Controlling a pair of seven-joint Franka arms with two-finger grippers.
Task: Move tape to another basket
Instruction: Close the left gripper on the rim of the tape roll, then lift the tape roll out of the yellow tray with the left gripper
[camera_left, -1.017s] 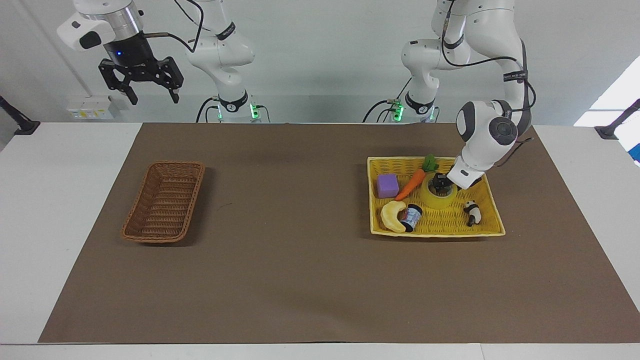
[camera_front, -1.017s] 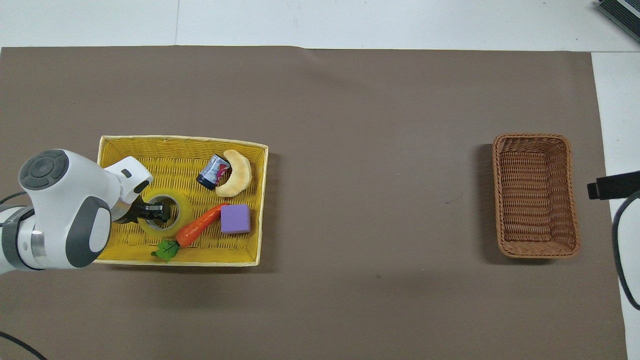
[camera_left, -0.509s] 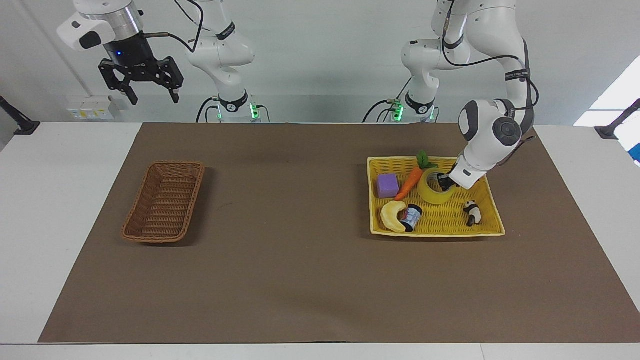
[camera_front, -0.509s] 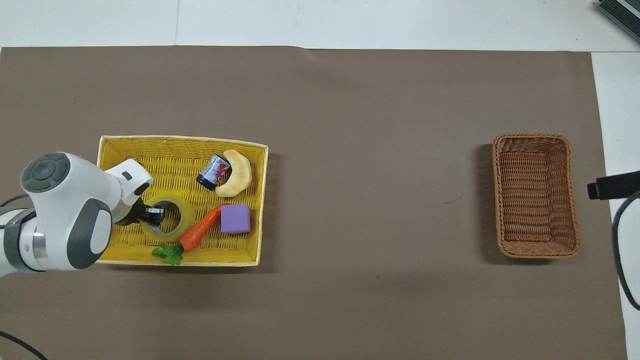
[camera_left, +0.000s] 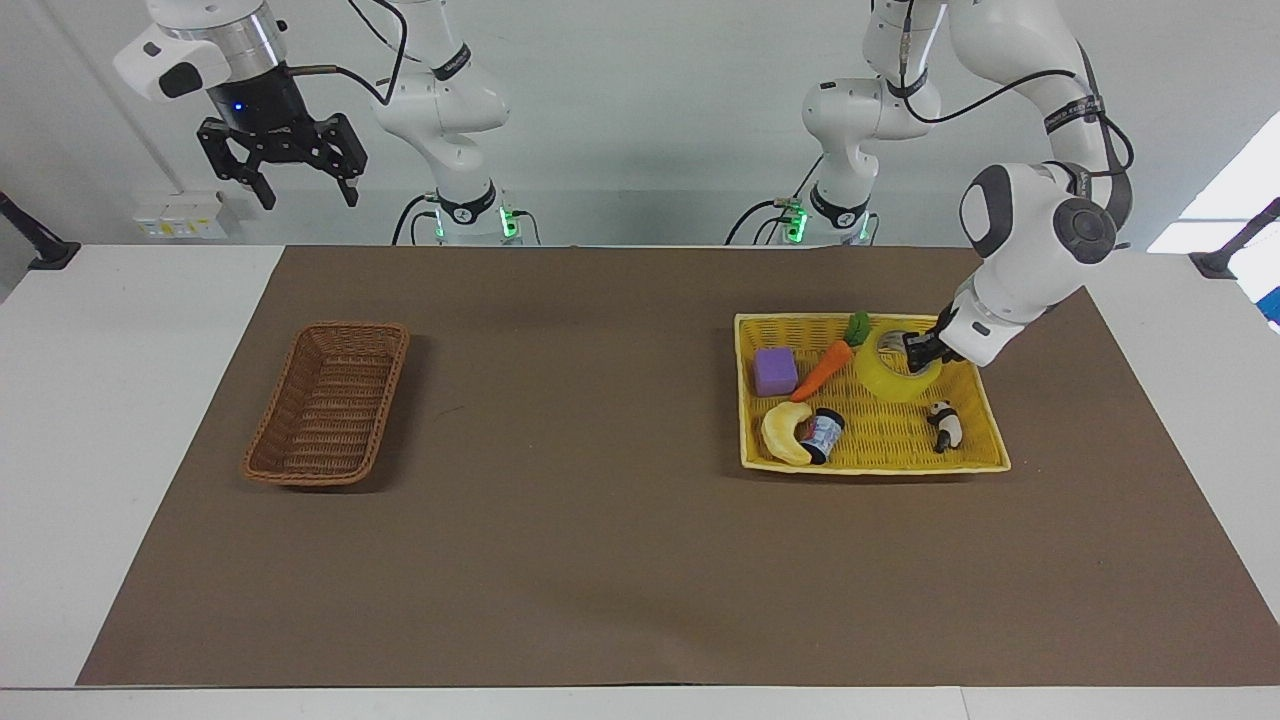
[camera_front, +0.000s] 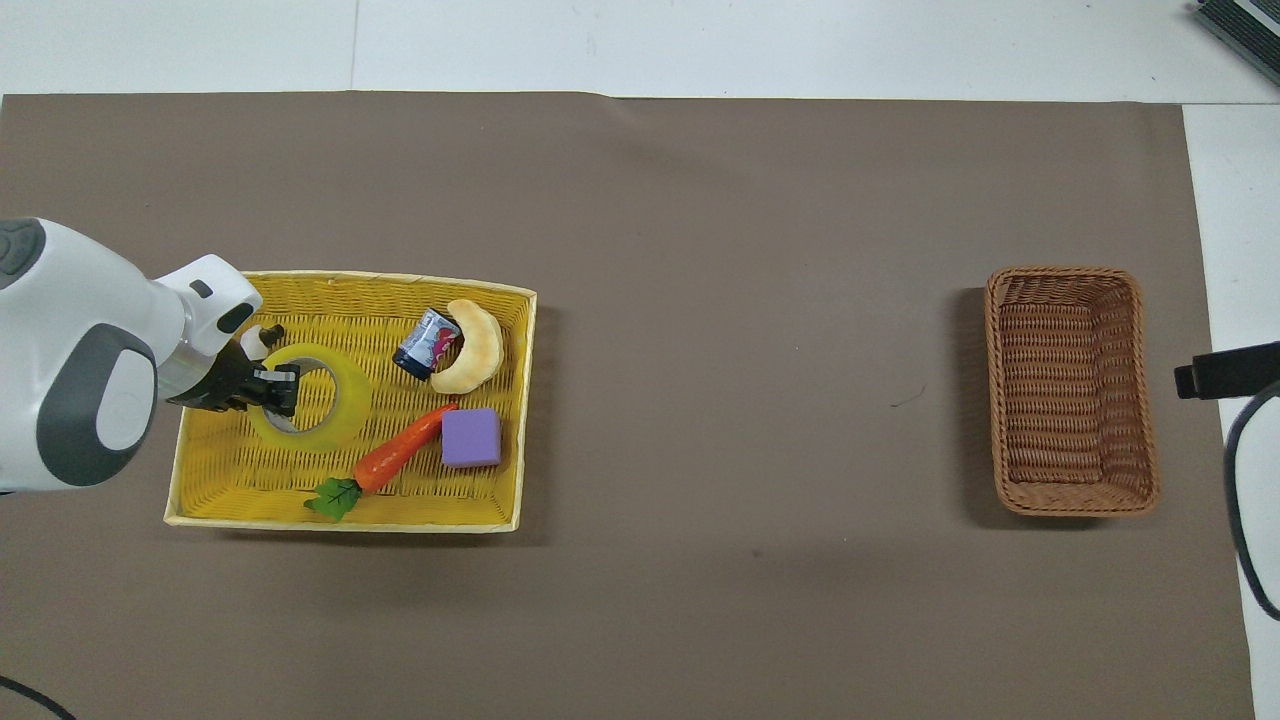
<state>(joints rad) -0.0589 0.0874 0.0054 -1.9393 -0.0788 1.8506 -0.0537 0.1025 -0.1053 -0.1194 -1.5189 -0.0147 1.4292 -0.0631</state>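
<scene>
The yellow tape roll (camera_left: 893, 377) (camera_front: 330, 405) hangs tilted just above the yellow basket (camera_left: 975, 462) (camera_front: 300, 512), lifted off its floor. My left gripper (camera_left: 918, 348) (camera_front: 268, 388) is shut on the roll's wall, one finger inside the core and one outside. The brown wicker basket (camera_left: 330, 402) (camera_front: 1070, 390) lies empty toward the right arm's end of the table. My right gripper (camera_left: 296, 190) waits high in the air with its fingers open and nothing in them; only a dark tip (camera_front: 1225, 370) of it shows in the overhead view.
In the yellow basket lie a toy carrot (camera_left: 828, 362) (camera_front: 395, 462), a purple cube (camera_left: 775, 372) (camera_front: 471, 438), a toy banana (camera_left: 783, 432) (camera_front: 473, 345), a small can (camera_left: 823, 435) (camera_front: 424, 342) and a panda figure (camera_left: 943, 424). A brown mat (camera_left: 600, 520) covers the table.
The left gripper closed on the tape's wall, then rose and swung toward the left arm's end of the table, carrying the roll up off the basket floor. The carrot shifted slightly. The right arm stayed still.
</scene>
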